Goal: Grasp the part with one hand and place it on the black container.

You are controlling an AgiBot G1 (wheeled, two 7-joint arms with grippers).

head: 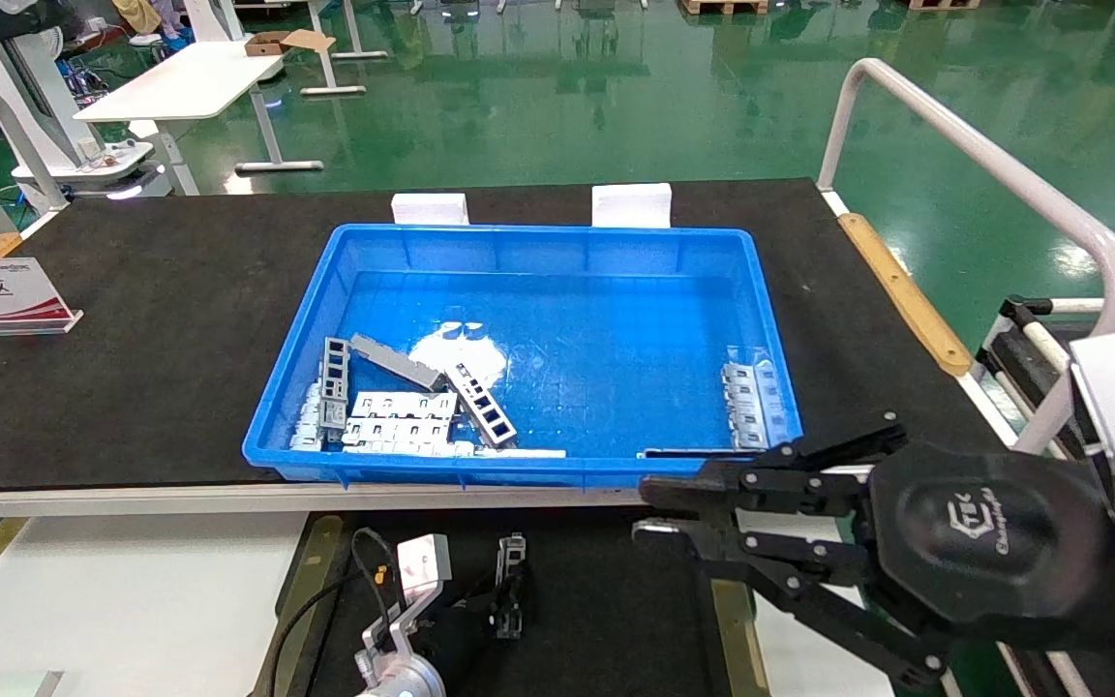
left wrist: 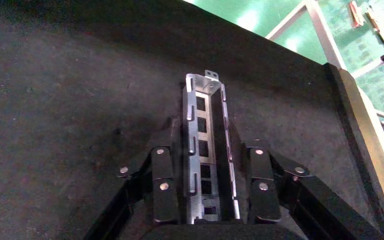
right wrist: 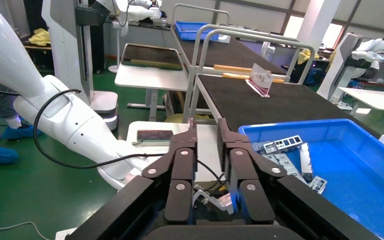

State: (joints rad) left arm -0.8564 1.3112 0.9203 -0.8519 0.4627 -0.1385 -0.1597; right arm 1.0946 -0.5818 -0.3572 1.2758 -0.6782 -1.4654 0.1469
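Part [left wrist: 207, 150]: on the black container [head: 606, 620], between the left gripper [left wrist: 207, 192] fingers.
Blue bin [head: 538, 247]: behind the container — loose brackets [head: 393, 421] in its near-left corner.
Right gripper [head: 659, 508]: before the bin's near-right corner.

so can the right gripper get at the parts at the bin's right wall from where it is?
Probably yes: the right gripper hovers just outside the blue bin, nothing between it and those parts.

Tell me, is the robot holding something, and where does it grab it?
No. The left tool has opened around the part's two long side rims, near one end, on the black container. The right tool holds nothing.
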